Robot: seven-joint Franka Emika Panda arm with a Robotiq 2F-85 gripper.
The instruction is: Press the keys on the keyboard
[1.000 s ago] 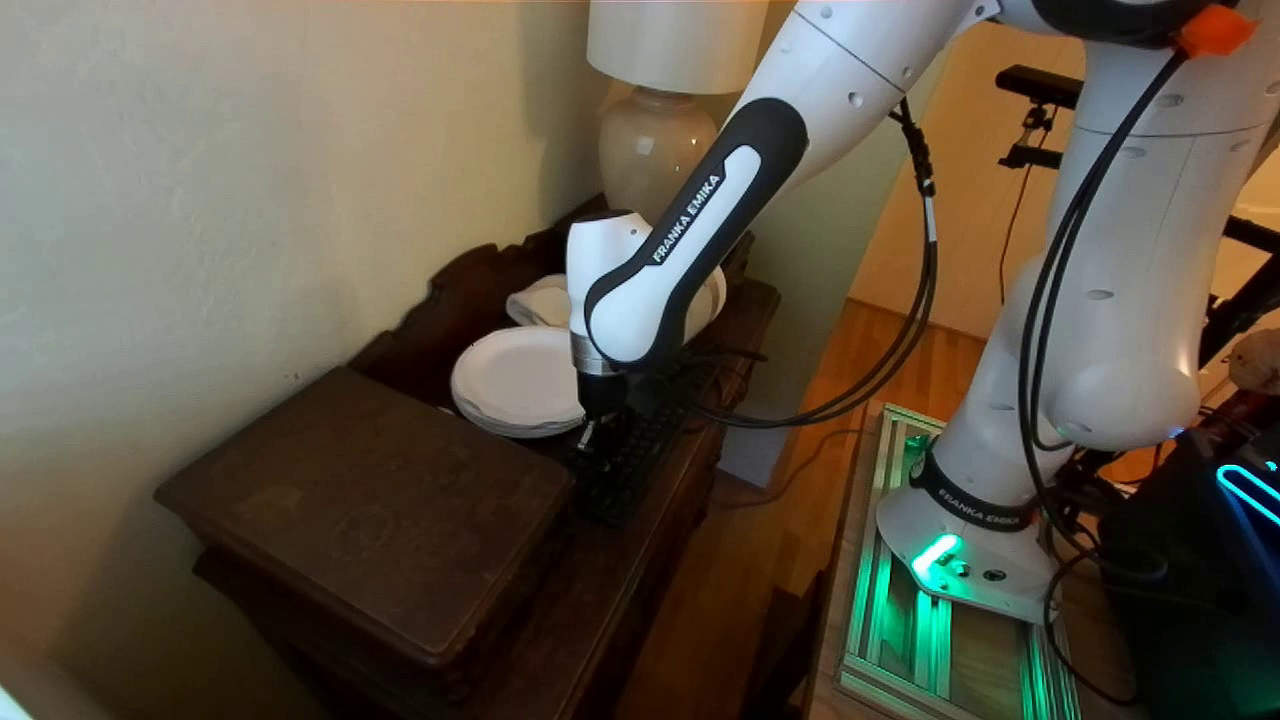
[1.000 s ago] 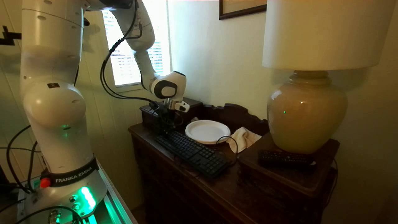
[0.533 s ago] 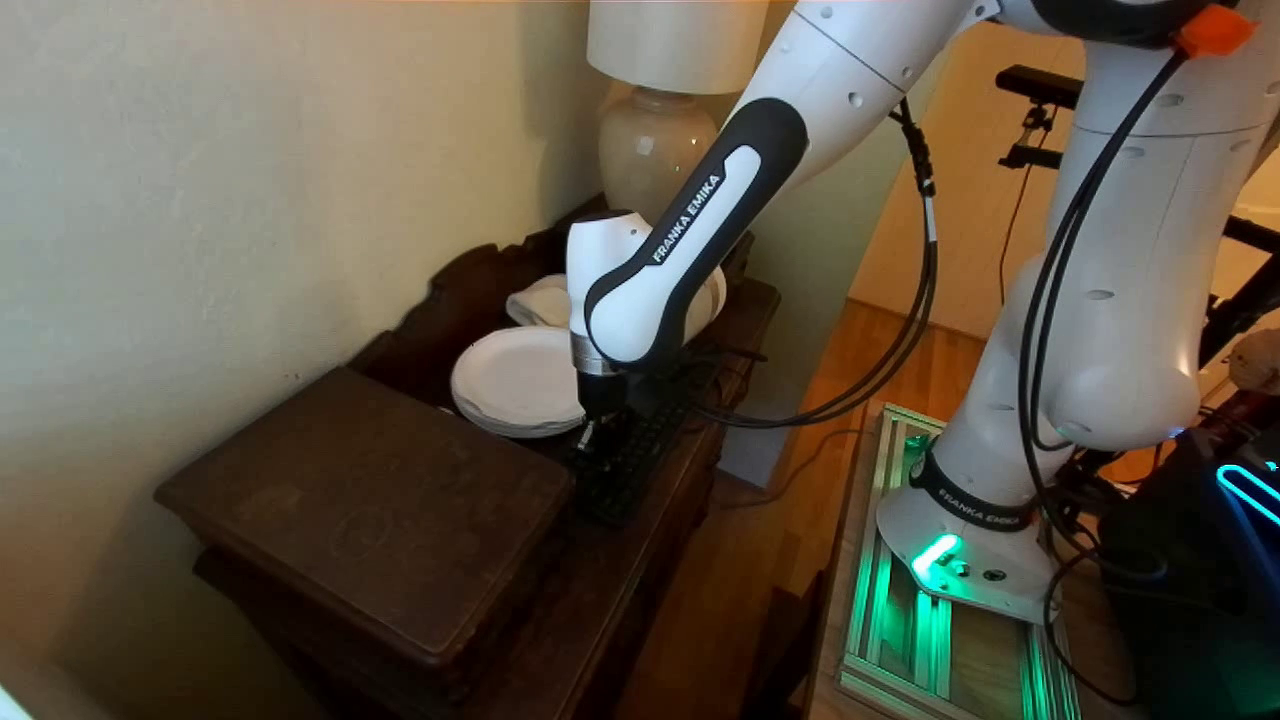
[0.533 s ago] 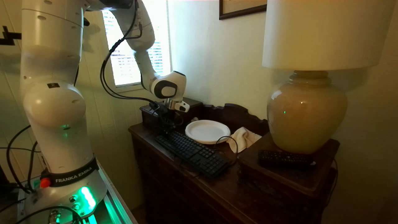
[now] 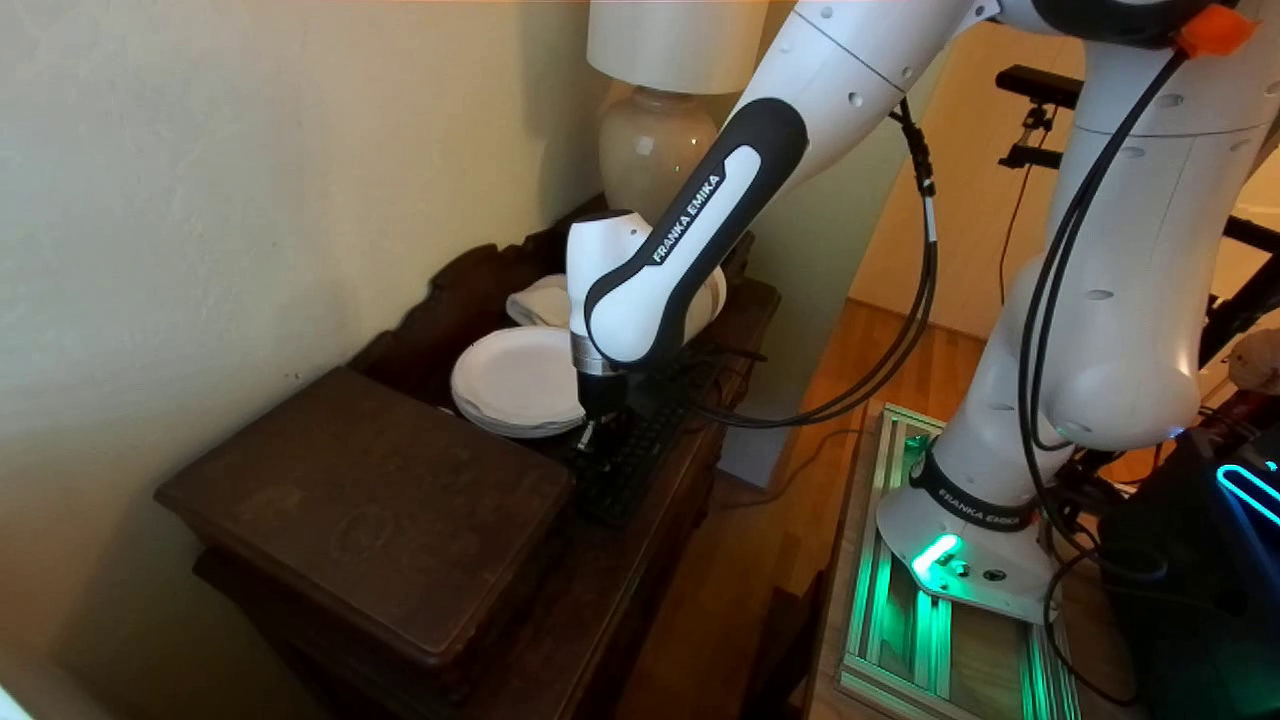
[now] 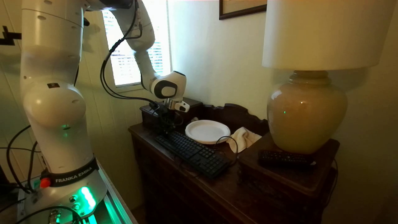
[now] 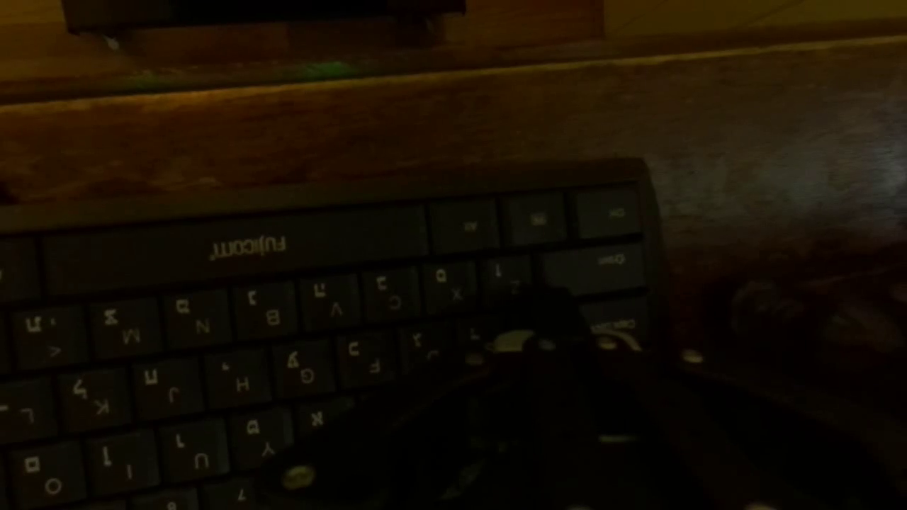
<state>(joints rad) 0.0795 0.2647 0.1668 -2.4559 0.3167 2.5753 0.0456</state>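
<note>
The keyboard (image 6: 192, 152) is a long black slab lying along the front of the dark wooden dresser top, in both exterior views (image 5: 622, 482). Its rows of dark keys (image 7: 266, 312) show in the dim wrist view with upside-down white letters. My gripper (image 7: 556, 304) is dark, and its fingertips look together with nothing between them. They are over the keyboard's end near the Z, Shift and Caps Lock keys and hide several keys there. In an exterior view the gripper (image 6: 168, 127) points down at the far end of the keyboard. I cannot tell whether the tips touch the keys.
Stacked white plates (image 6: 207, 131) stand right beside the keyboard, with a cream cloth (image 6: 244, 139) beyond. A raised wooden box section (image 5: 365, 510) stands at the gripper's end. A lamp (image 6: 306, 118) and a remote (image 6: 286, 158) sit on the opposite raised section. A black cable (image 6: 236, 147) loops nearby.
</note>
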